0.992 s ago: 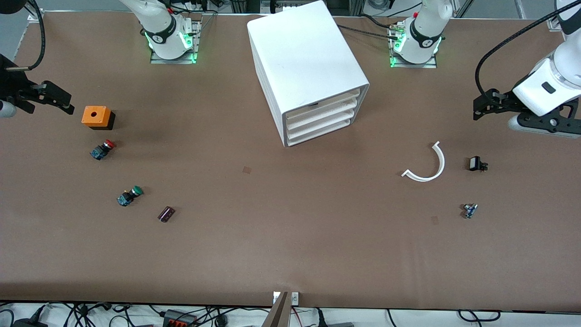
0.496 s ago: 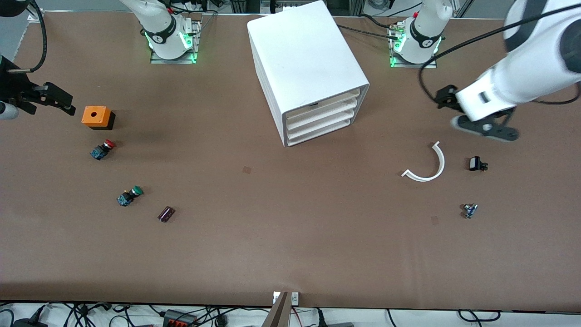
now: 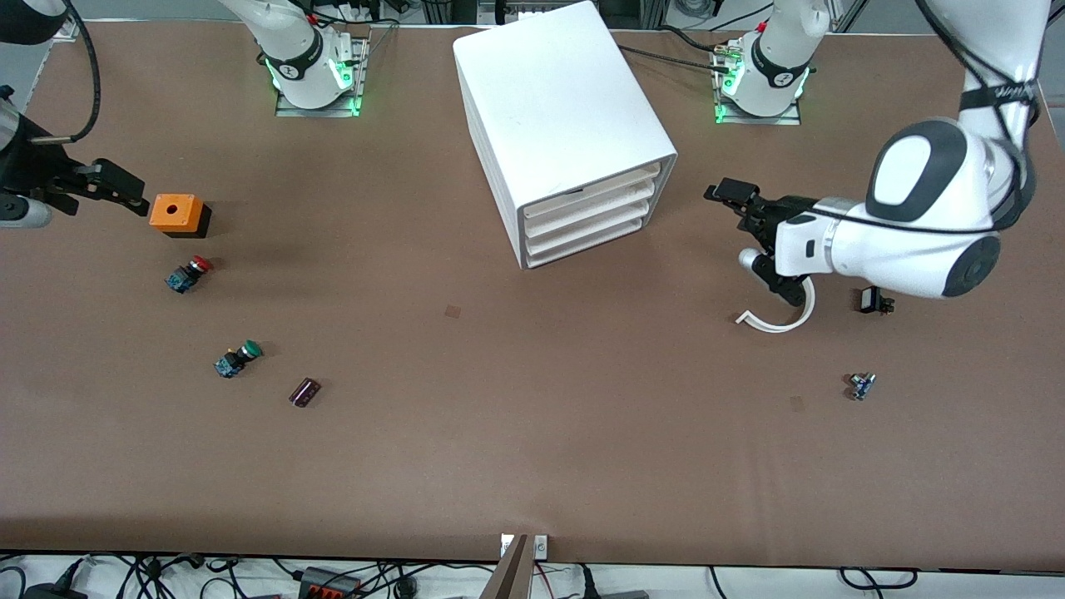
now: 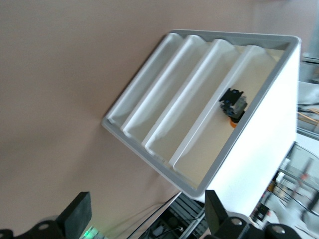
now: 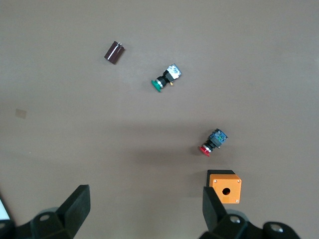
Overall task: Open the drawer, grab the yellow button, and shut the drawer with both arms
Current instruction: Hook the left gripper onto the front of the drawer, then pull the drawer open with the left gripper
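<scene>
The white cabinet stands at the table's middle with four drawers stacked in its front, all pushed in. In the left wrist view the drawers face me, and the button, with a black body and an orange cap, lies in the top one. My left gripper is open and empty in front of the drawers, a short way off, and its jaws stand wide apart. My right gripper is open and empty beside an orange box at the right arm's end; it also shows in the right wrist view.
A red-capped button, a green-capped button and a small dark part lie nearer the front camera than the orange box. A white curved strip, a black part and a small blue part lie under and near the left arm.
My left arm has swung in from the table's end toward the cabinet, and its gripper now faces the drawers. My right gripper has edged slightly toward the orange box.
</scene>
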`<state>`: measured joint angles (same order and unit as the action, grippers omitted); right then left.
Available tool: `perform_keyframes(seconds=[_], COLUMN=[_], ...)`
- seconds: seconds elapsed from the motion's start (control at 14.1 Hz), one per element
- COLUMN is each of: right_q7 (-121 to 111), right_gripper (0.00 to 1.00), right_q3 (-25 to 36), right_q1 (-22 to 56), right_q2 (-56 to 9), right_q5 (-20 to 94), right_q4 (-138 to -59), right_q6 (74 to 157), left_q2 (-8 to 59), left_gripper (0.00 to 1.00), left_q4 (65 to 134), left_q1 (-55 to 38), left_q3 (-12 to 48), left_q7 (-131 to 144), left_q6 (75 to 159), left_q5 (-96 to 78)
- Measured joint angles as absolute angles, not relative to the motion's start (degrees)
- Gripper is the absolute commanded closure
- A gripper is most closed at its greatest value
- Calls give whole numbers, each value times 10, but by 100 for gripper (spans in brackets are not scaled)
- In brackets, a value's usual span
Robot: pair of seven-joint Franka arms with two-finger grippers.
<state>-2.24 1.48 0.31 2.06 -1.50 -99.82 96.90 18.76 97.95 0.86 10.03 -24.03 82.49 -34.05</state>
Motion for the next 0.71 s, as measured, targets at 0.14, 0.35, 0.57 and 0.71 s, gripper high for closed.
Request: perform_keyframes(seconds=[0.14,0.35,0.57,0.71], right_q7=[-22,-22,-22,-22], right_gripper=[0,0,0,0], right_q3=[14,14,14,14], right_q1=[9,9,13,17], right_q2=[13,7,4,4], right_q5=[-15,-14,-14,-14], right_q4=[-998,-998,-989,-985], right_q6=[972,973,976,976], left_q2=[195,204,222,232], left_gripper=[2,6,14,19], left_q4=[1043,1103,1127,1133], left_q1=[8,-4,-12,-14], left_q3=[101,106,124,143], left_q7=[-299,-355,-377,-380], left_q6=[867,912,913,912], left_q5=[-424,-488,-556,-566])
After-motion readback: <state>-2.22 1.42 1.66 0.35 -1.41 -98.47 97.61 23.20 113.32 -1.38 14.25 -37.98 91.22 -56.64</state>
